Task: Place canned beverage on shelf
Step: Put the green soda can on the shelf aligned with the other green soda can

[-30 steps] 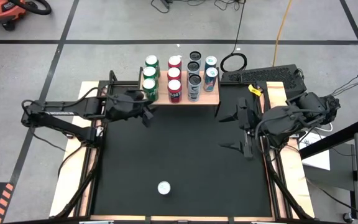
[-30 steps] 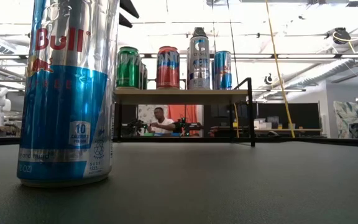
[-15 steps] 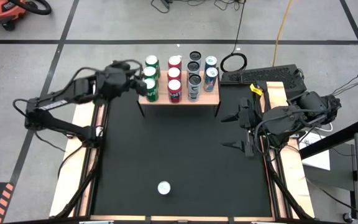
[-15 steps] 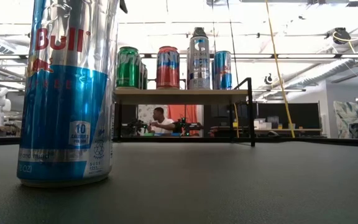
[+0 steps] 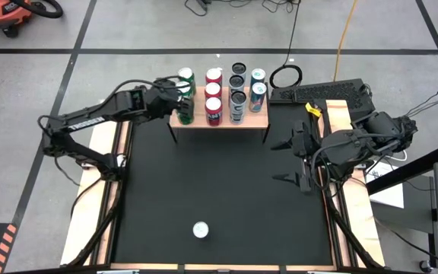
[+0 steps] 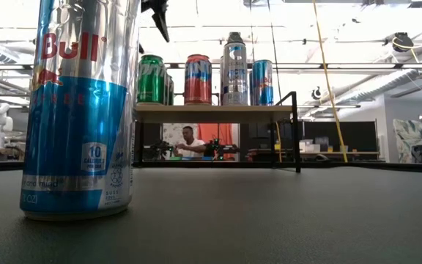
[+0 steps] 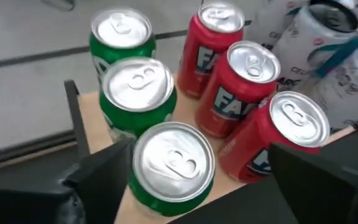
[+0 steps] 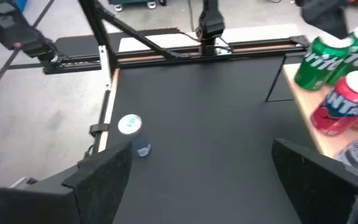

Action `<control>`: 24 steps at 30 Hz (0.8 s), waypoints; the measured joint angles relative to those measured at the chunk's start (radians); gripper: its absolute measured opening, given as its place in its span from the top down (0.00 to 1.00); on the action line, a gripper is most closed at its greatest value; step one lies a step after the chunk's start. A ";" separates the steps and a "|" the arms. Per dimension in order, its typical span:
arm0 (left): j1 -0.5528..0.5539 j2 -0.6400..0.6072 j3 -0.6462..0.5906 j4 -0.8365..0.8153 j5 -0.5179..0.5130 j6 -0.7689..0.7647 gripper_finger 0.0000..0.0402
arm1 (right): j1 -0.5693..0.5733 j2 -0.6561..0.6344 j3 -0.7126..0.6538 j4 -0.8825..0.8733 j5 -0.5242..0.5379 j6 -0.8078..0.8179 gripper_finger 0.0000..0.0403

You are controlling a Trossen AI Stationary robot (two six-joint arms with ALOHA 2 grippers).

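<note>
Standing at the near end of the green column on the shelf point(image 5: 220, 120), the front green can point(image 7: 171, 160) sits upright on the light-wood board, with two more green cans point(image 7: 138, 87) lined up behind it and touching or nearly so. Just beside them runs a column of three red cans point(image 5: 214, 94), then a column of tall pale cans with dark tops point(image 5: 238, 91), then two blue-and-silver cans point(image 5: 258, 86) at the far edge of the board. The left claw point(image 5: 178, 93) hovers over the green column with its fingers point(image 7: 104, 171) spread wide to either side of the front can and, as far as the wrist view lets me judge, not pressing on it; nothing is lifted. In the low view one dark fingertip hangs above the green cans, clear of their tops. The shelf stands on thin black legs at the far edge of the black worktop point(image 5: 219, 190). One more slim blue-and-silver can point(image 5: 200, 230) stands alone, well apart, near the front edge of the worktop. The right claw point(image 5: 289, 160) waits at the worktop's right side, fingers spread wide and empty. A person point(image 6: 189, 144) shows in the room beyond, under the shelf.
</note>
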 joint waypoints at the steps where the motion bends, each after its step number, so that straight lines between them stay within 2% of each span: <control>1: 0.000 0.011 0.000 0.001 0.000 -0.016 0.05 | 0.000 0.000 0.000 0.000 -0.011 0.000 0.10; 4: -0.001 0.046 0.000 0.001 0.000 -0.020 0.01 | 0.000 0.000 0.000 0.000 -0.016 -0.002 0.10; 18: -0.041 0.076 0.000 -0.042 -0.065 -0.017 0.01 | 0.000 -0.006 0.000 0.000 -0.016 0.000 0.10; 24: -0.069 0.075 0.044 -0.039 -0.066 0.073 0.01 | 0.000 -0.007 0.000 0.000 -0.015 -0.003 0.10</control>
